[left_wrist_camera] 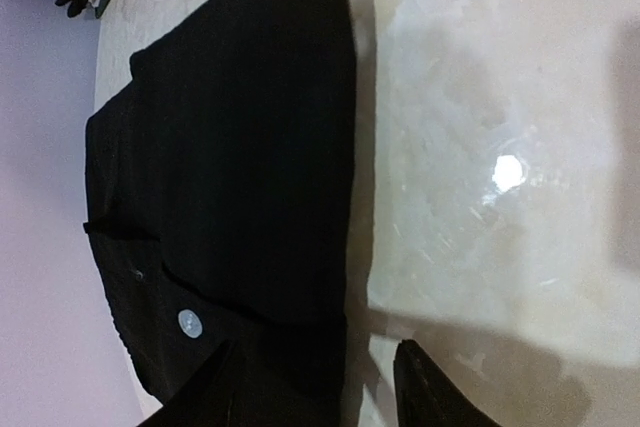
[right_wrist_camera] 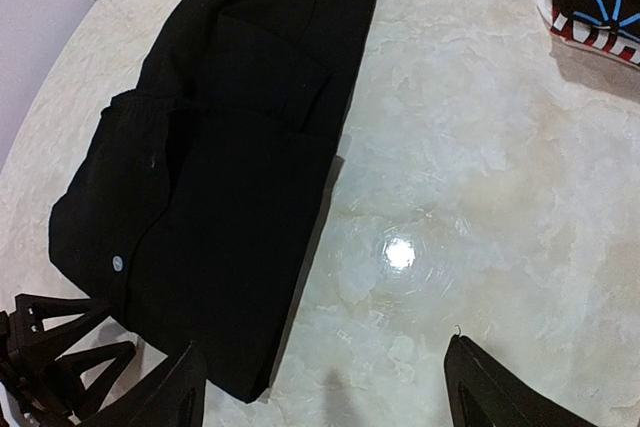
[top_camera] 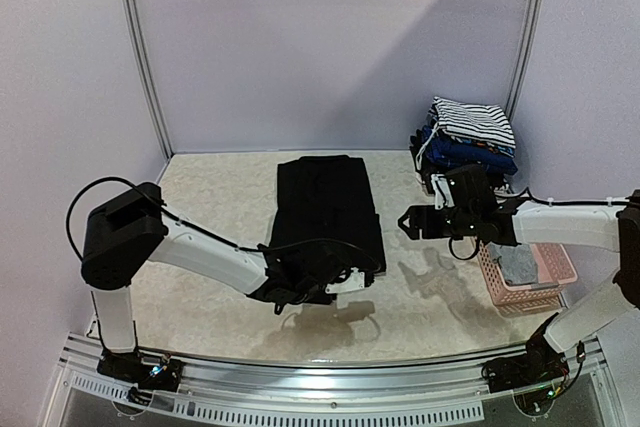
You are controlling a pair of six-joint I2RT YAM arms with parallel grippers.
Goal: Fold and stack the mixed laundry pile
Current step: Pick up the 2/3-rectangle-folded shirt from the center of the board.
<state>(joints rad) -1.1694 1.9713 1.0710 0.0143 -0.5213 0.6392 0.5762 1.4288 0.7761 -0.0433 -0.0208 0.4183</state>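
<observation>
A large plain black garment (top_camera: 325, 209) lies flat on the table, folded into a long strip, with a small white dot (left_wrist_camera: 190, 323) near its near end. My left gripper (top_camera: 325, 282) is low at that near end and open. In the left wrist view (left_wrist_camera: 320, 392) one finger is over the cloth and the other over bare table, astride the garment's right edge. My right gripper (top_camera: 409, 222) hovers open and empty to the right of the garment; the right wrist view (right_wrist_camera: 330, 392) shows bare table between its fingers. A striped garment (top_camera: 472, 122) tops a folded stack at the back right.
The stack holds blue garments (top_camera: 465, 152) under the striped one, and shows in the right wrist view (right_wrist_camera: 590, 7). A pink lattice basket (top_camera: 548, 297) at the right edge holds a grey garment (top_camera: 518, 265). Walls close the back and sides.
</observation>
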